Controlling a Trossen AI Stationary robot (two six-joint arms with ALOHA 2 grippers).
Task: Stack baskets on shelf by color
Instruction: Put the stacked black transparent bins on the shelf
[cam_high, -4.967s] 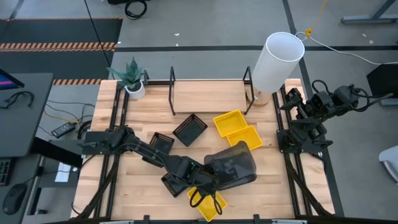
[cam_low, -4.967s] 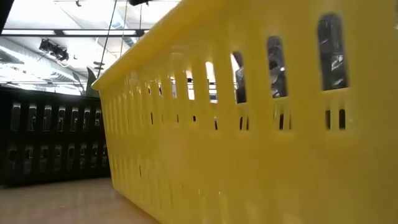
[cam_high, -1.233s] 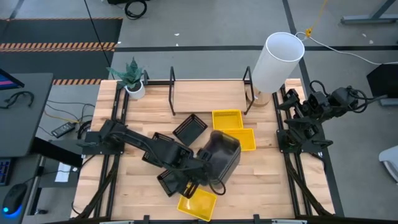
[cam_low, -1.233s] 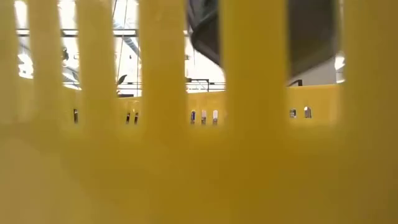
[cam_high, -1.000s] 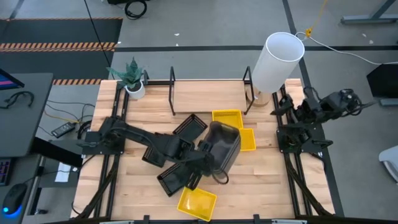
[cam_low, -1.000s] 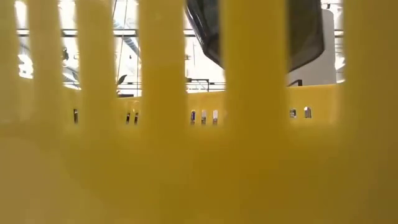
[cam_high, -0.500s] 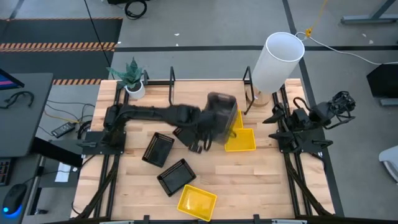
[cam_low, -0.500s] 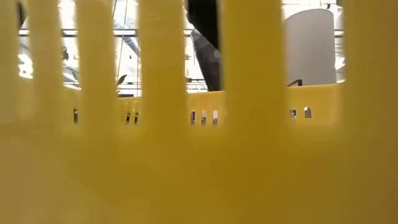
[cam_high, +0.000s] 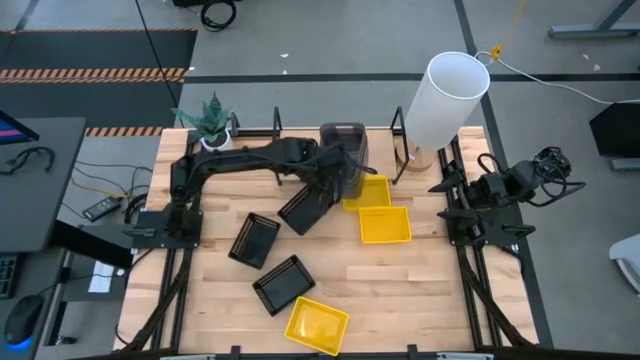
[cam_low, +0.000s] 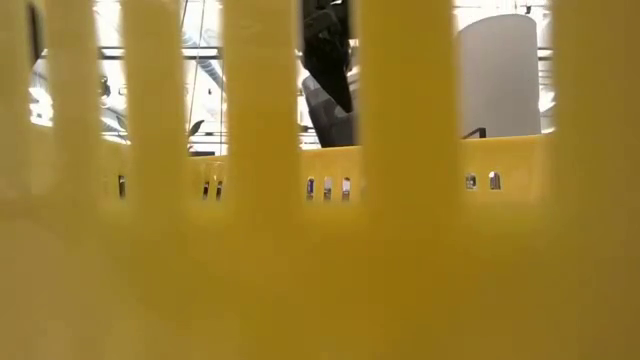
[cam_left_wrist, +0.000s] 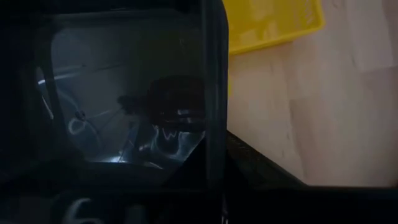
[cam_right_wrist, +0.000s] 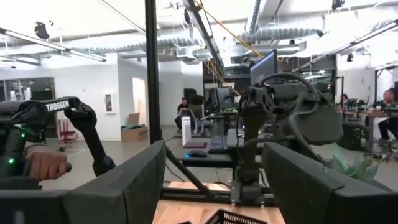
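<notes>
Dark grey basket held over the shelf

Left gripper (cam_high: 330, 172) is clenched on the dark grey basket (cam_high: 343, 150) above the shelf (cam_high: 335, 146), between its uprights; right gripper (cam_high: 447, 187), fingers spread, waits at the table's right edge.

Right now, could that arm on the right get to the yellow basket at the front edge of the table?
Probably not easily. The right gripper is open and free, but it sits folded at the table's right edge, and the yellow basket lies far across at the front. Nothing blocks the way; it looks a long stretch.
</notes>
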